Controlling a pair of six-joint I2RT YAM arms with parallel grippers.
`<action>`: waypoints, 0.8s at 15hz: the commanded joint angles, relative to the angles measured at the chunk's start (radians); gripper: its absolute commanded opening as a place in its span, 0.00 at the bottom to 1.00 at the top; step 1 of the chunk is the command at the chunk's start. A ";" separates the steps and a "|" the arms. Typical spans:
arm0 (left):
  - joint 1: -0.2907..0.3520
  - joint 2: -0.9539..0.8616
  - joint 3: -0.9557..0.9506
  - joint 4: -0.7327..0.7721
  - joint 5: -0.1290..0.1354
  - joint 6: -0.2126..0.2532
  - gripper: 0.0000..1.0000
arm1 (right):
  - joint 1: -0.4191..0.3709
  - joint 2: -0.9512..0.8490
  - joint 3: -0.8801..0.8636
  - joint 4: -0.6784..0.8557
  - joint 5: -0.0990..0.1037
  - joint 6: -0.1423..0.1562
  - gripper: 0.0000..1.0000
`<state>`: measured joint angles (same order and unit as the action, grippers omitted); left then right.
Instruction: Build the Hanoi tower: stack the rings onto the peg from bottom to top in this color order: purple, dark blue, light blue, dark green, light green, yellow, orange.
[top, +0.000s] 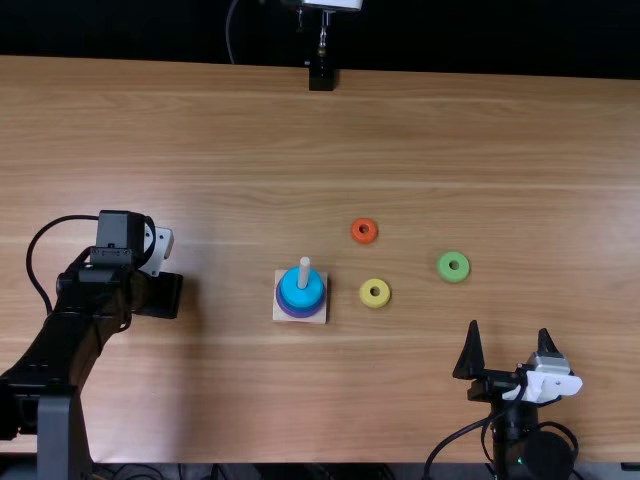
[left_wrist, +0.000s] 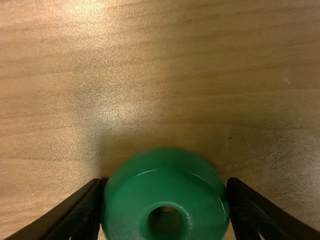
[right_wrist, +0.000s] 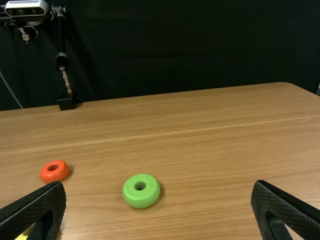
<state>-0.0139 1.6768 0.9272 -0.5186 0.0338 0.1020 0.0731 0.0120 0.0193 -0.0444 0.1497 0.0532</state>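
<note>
In the top view my left gripper (top: 160, 296) is over the table's left side, away from the peg. The left wrist view has this gripper (left_wrist: 166, 195) shut on the dark green ring (left_wrist: 165, 175). The peg (top: 304, 270) carries a light blue ring (top: 301, 289) above darker blue and purple (top: 300, 314). Orange (top: 364, 231), yellow (top: 375, 293) and light green (top: 453, 266) rings lie loose. My right gripper (top: 510, 338) stands open at the near right; between its spread fingers in the right wrist view, this gripper (right_wrist: 159, 192) has the light green ring (right_wrist: 141, 191) farther off.
The wooden base (top: 319, 316) under the peg rests near the table's middle, with the yellow ring close on its right. At the far edge a black stand (top: 321, 78) rises. Cables lie along the near edge.
</note>
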 joint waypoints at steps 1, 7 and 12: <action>-0.012 0.014 0.019 -0.006 0.009 0.005 0.00 | -0.009 -0.012 -0.005 0.003 -0.001 0.002 1.00; -0.087 0.009 0.366 -0.435 0.007 0.005 0.00 | -0.009 -0.012 -0.005 0.003 -0.001 0.002 1.00; -0.224 0.026 0.694 -0.722 0.009 -0.010 0.00 | -0.009 -0.012 -0.004 0.003 -0.001 0.002 1.00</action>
<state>-0.2256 1.6794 1.5856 -1.2430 0.0341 0.0994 0.0731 0.0120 0.0193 -0.0441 0.1501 0.0536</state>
